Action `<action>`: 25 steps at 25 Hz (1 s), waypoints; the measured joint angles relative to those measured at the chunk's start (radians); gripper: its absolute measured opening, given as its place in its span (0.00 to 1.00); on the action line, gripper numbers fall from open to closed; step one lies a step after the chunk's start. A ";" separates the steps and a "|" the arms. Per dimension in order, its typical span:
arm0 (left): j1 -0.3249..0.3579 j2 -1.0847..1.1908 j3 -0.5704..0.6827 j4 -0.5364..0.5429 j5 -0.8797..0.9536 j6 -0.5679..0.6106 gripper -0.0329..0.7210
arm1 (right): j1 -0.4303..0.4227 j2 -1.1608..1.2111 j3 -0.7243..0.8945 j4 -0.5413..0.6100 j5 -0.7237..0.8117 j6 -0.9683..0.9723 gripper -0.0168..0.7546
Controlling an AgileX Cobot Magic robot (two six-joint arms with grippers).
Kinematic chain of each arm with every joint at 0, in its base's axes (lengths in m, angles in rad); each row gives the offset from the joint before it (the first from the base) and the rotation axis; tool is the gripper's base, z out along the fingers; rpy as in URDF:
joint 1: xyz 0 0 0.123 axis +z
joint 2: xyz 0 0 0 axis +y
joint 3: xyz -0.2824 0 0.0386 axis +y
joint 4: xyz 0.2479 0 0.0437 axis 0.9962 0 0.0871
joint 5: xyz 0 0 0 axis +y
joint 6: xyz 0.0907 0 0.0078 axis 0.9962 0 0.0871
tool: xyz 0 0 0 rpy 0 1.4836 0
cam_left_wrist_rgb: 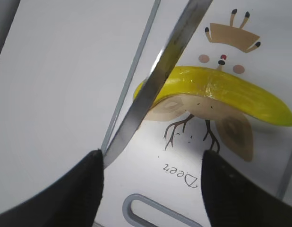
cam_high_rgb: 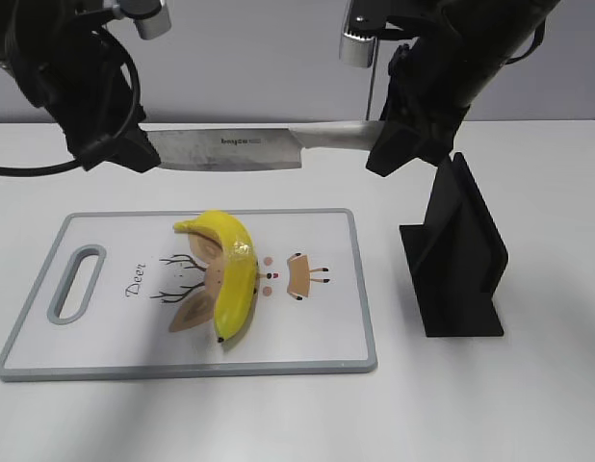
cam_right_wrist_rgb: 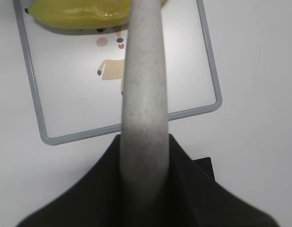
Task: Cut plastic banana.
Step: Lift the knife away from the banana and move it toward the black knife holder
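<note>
a black angled plastic knife stand [cam_high_rgb: 459, 252] is sitting on the plain white bench top [cam_high_rgb: 529, 404] toward its right edge, just beside the right side of the board and apart from it. a white rectangular cutting board with a grey rim, a handle slot and a printed deer drawing [cam_high_rgb: 307, 327] is lying flat in the middle of the bench, its slot end pointing toward the left edge. a pale grey wall [cam_high_rgb: 259, 58] is running behind the far edge of the bench.

the glossy yellow curved plastic banana [cam_high_rgb: 233, 271] is lying on the board near its middle, over the deer print, its small black tip pointing toward the near edge. nothing is touching it.

a long steel kitchen knife with a pale speckled grey handle [cam_high_rgb: 230, 149] is hanging level above the far edge of the board, clear of the banana. the right gripper [cam_high_rgb: 399, 144] is pinching the knife by its handle, its black fingers [cam_right_wrist_rgb: 193, 189] pressed against both sides of it. the left gripper [cam_high_rgb: 119, 149] is sitting at the blade's tip; in the left wrist view its two dark fingers [cam_left_wrist_rgb: 84, 189] are spread apart, with the blade passing just beside the left one, and whether they are touching is not clear.
</note>
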 joint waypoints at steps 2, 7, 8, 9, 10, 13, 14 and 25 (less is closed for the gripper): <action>0.000 -0.002 -0.007 0.011 -0.005 -0.019 0.87 | -0.001 0.000 0.000 -0.002 0.000 0.001 0.23; 0.000 -0.037 -0.059 0.149 -0.047 -0.351 0.85 | -0.001 -0.003 0.000 -0.004 0.004 0.062 0.23; 0.000 -0.046 -0.071 0.199 -0.047 -0.445 0.85 | -0.001 -0.006 0.000 -0.005 0.004 0.101 0.23; 0.000 -0.056 -0.078 0.248 -0.043 -0.517 0.85 | -0.001 -0.011 0.000 -0.007 0.006 0.145 0.23; 0.002 -0.067 -0.086 0.294 -0.036 -0.599 0.84 | -0.001 -0.016 0.000 -0.008 0.011 0.185 0.23; 0.015 -0.089 -0.099 0.371 0.025 -0.806 0.84 | -0.001 -0.037 0.000 -0.013 0.037 0.331 0.23; 0.024 -0.091 -0.101 0.376 0.051 -0.868 0.84 | -0.001 -0.044 0.000 -0.020 0.052 0.366 0.23; 0.143 -0.133 -0.067 0.226 0.319 -1.010 0.83 | -0.001 -0.119 0.004 -0.041 0.169 0.686 0.23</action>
